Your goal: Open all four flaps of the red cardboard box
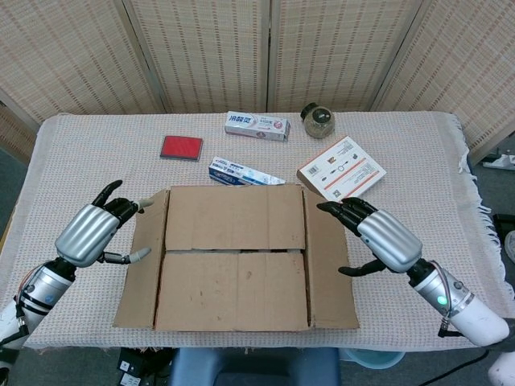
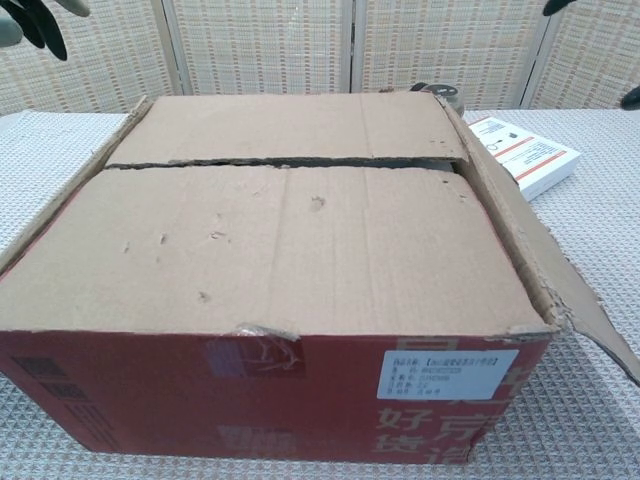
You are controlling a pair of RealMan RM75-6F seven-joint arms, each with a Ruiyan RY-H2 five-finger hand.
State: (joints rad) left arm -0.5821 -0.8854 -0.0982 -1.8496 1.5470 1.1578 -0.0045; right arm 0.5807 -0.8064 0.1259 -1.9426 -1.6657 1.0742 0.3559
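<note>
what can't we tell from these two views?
- Contents of the red cardboard box: hidden in both views by the two closed flaps.
- left hand and right hand: chest view's top edge cuts off all but fingertips.
- Touch between right hand and right flap: head view can't settle it.
- Box label: print too small to read.

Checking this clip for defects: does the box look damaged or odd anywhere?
Yes. The red cardboard box has a ragged, torn edge on its right side flap and peeling tape at the front; otherwise nothing odd.
</note>
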